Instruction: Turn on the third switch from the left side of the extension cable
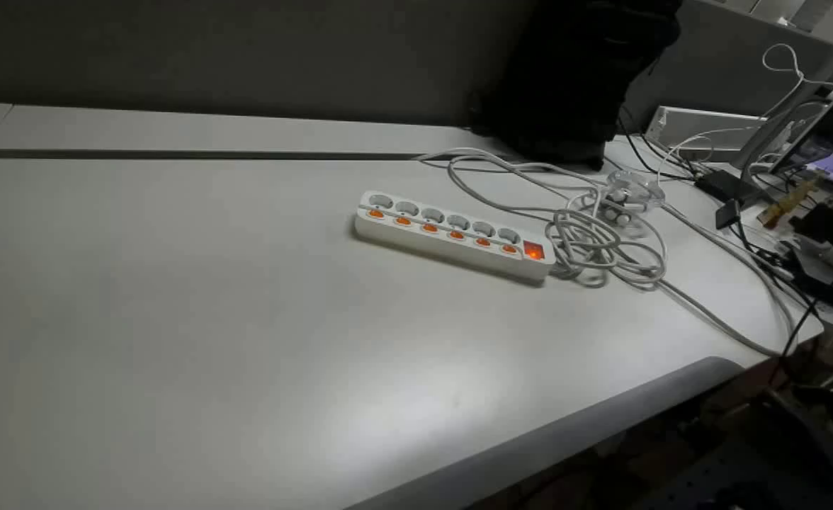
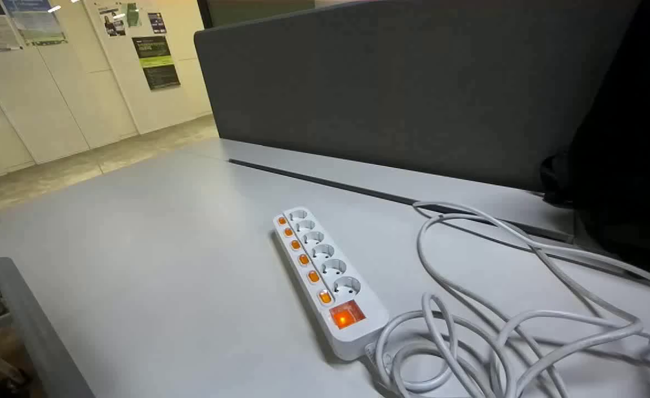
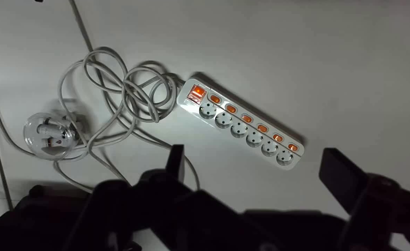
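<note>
The white extension cable bar (image 1: 452, 248) lies flat on the desk, with a row of round sockets and a row of small orange switches. It shows in both exterior views (image 2: 330, 276) and in the wrist view (image 3: 199, 107). A larger orange switch (image 1: 533, 251) glows at the cord end. In an exterior view the third small switch from the left (image 1: 430, 228) looks orange like the others; the same switch shows in the wrist view (image 3: 262, 128). My gripper (image 3: 252, 151) is open and empty, fingers wide apart, apart from the bar. The gripper is out of both exterior views.
Loose grey-white cord (image 1: 593, 234) coils beside the bar's lit end. A clear round object (image 3: 50, 136) sits among the cords. A black bag (image 1: 572, 78) stands at the back against a dark partition (image 2: 402, 83). A narrow slot (image 1: 197, 154) runs along the desk's back.
</note>
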`<move>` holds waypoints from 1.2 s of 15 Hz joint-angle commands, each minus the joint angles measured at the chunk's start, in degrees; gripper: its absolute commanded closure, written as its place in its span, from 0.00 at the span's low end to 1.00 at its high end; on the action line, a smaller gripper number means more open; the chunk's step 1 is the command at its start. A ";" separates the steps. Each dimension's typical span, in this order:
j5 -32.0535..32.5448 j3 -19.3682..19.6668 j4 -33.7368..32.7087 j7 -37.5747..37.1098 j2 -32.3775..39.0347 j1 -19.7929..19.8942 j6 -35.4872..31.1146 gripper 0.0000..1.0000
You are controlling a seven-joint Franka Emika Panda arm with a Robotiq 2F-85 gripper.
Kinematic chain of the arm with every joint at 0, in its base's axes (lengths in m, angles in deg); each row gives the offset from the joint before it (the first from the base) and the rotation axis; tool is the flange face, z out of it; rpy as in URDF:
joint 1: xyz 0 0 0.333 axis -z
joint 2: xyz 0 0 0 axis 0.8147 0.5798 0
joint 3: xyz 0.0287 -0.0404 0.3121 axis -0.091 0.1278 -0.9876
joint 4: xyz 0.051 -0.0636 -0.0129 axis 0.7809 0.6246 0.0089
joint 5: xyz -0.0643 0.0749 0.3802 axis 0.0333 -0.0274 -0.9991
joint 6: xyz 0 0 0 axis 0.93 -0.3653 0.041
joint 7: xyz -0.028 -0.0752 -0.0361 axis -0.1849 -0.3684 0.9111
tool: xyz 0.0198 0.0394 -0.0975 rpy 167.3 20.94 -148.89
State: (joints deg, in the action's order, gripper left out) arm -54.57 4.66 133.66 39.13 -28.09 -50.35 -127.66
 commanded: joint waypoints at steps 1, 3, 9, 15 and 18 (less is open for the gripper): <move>0.17 0.54 -0.01 -0.11 0.03 -0.65 0.12 0.00; 0.17 0.53 0.23 -0.05 0.11 -0.66 0.12 0.00; 0.17 0.52 0.59 0.01 0.71 -0.67 0.11 0.00; 1.58 -0.26 1.53 -2.61 0.56 -0.41 -2.63 0.00; 2.62 -0.50 0.80 -3.80 3.12 -0.16 -6.02 0.00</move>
State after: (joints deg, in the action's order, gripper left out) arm -54.57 4.61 134.53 39.34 -27.25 -50.36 -127.66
